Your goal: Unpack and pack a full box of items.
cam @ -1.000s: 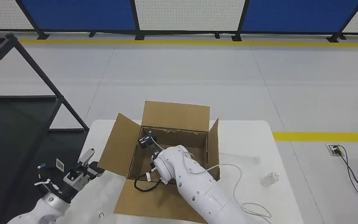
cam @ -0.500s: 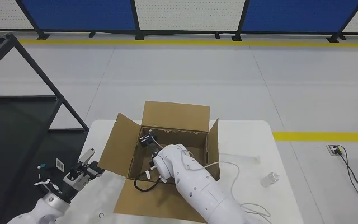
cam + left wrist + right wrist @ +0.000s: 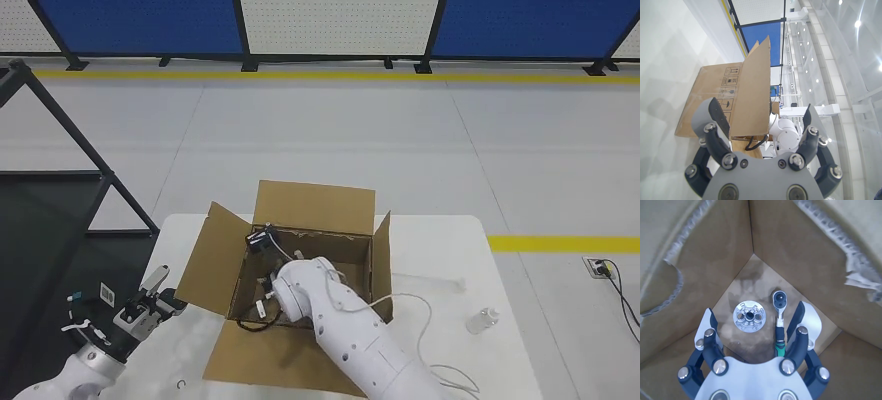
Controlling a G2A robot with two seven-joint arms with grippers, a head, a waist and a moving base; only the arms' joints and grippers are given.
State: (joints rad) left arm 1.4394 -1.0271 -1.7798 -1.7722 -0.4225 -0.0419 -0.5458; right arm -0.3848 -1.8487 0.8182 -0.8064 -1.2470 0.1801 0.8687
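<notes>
The right gripper (image 3: 755,311) is being held wide open and empty inside the cardboard box (image 3: 706,256). The ratchet wrench (image 3: 779,298) is lying between its fingers, long axis running straight away, head farthest. The left gripper (image 3: 163,287), open and empty, is being held well apart at the box's 8 o'clock.

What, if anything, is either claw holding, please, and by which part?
Nothing: the right claw is open inside the box, above a ratchet and a metal disc; the left claw is open outside it.

top view: overhead, looking down on the open brown cardboard box (image 3: 315,207)
left wrist view: low, left of the box, facing its outer side
right wrist view: close inside the box, facing its floor
shared: the box
</notes>
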